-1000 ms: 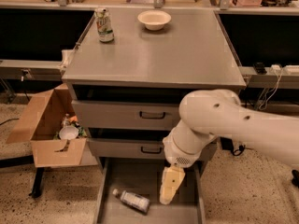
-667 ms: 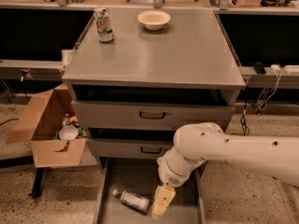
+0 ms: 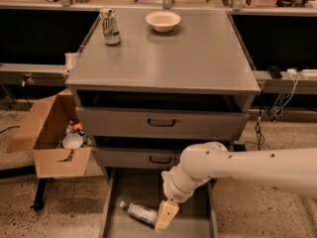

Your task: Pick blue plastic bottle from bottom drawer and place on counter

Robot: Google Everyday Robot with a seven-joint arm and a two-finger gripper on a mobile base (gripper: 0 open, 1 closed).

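The end effector (image 3: 166,217) is hanging low inside the bottom drawer (image 3: 193,219), right at the base end of the blue plastic bottle (image 3: 141,213); how wide it is standing cannot be told. The bottle is lying on its side on the drawer floor.

The white arm (image 3: 247,165) reaches in from the right and bends down at the wrist. Its claw (image 3: 166,215) points downward, low and near.

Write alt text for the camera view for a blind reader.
A white robot arm reaches into the open bottom drawer, its gripper right beside the blue plastic bottle lying on its floor. On the counter above stand a drinks can and a bowl.
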